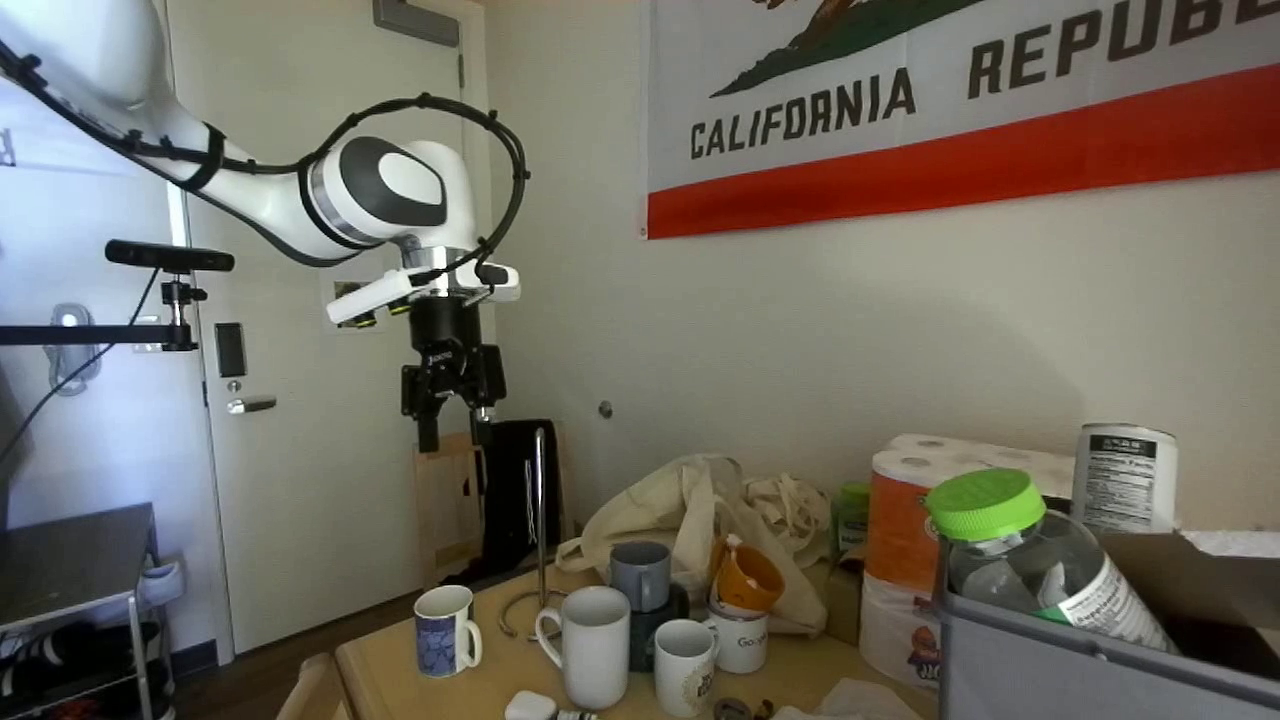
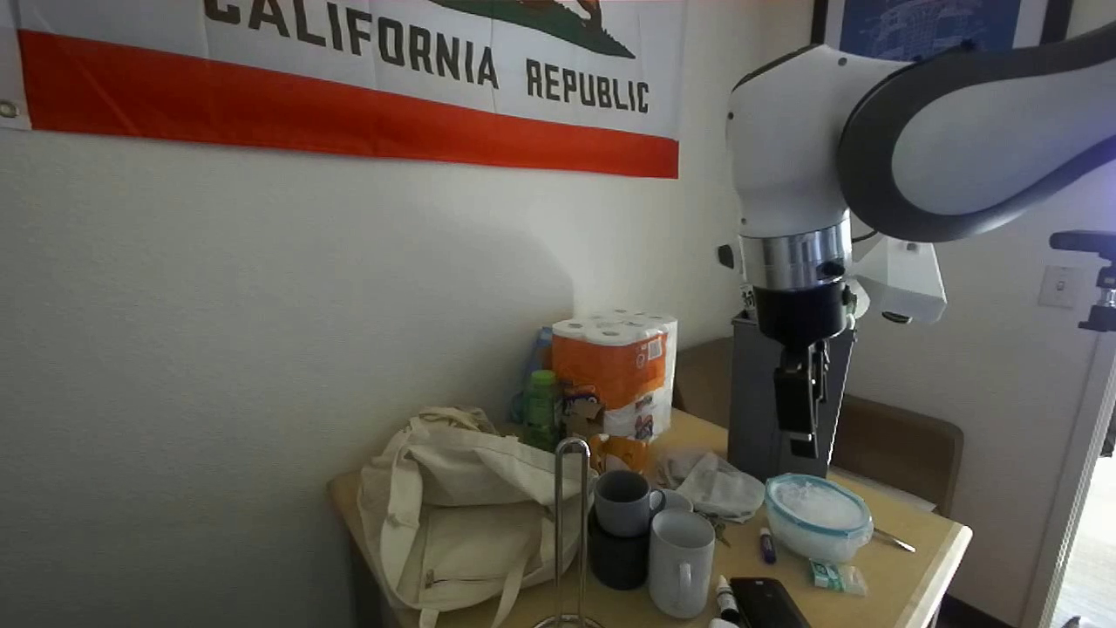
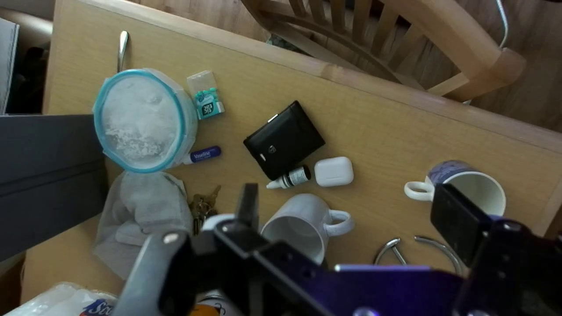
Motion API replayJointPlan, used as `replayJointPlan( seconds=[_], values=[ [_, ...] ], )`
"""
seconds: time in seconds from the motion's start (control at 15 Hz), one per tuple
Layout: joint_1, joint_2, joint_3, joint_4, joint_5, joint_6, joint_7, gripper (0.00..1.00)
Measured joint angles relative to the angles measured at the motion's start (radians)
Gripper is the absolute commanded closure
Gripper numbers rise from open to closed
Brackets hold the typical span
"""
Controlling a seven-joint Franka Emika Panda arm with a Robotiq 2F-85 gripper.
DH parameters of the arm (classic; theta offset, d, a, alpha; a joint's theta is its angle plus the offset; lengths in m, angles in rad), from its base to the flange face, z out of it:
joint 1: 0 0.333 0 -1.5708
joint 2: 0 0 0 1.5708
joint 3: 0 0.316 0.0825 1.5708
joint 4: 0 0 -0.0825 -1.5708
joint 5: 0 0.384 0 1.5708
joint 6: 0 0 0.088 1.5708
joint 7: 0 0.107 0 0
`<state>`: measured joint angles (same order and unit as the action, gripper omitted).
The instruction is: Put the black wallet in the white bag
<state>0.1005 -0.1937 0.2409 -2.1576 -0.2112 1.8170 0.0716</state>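
Observation:
The black wallet lies flat on the wooden table in the wrist view, touching or nearly touching a small dropper bottle. It shows partly at the bottom edge of an exterior view and is out of view in the remaining one. The white bag is a slumped cream cloth bag on the table against the wall. It also shows behind the mugs in an exterior view; its opening is hard to make out. My gripper is open and empty, pointing down high above the table. Its fingers show wide apart in the wrist view.
A white earbud case and a tall white mug stand near the wallet. A metal holder rod rises before the bag. Grey mugs, a patterned mug, a lidded bowl and a grey bin surround them.

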Motion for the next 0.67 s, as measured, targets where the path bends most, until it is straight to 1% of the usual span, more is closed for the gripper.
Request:
replayJointPlan(
  seconds=[0.13, 0.27, 0.4, 0.67],
  values=[
    [0.001, 0.012, -0.007, -0.007, -0.014, 0.008, -0.001, 0.00],
    [0.002, 0.031, -0.020, -0.027, -0.025, 0.052, -0.008, 0.00],
    [0.001, 0.055, -0.038, -0.067, -0.051, 0.132, -0.011, 0.00],
    [0.000, 0.122, -0.075, -0.169, -0.127, 0.328, -0.011, 0.00]
  ],
)
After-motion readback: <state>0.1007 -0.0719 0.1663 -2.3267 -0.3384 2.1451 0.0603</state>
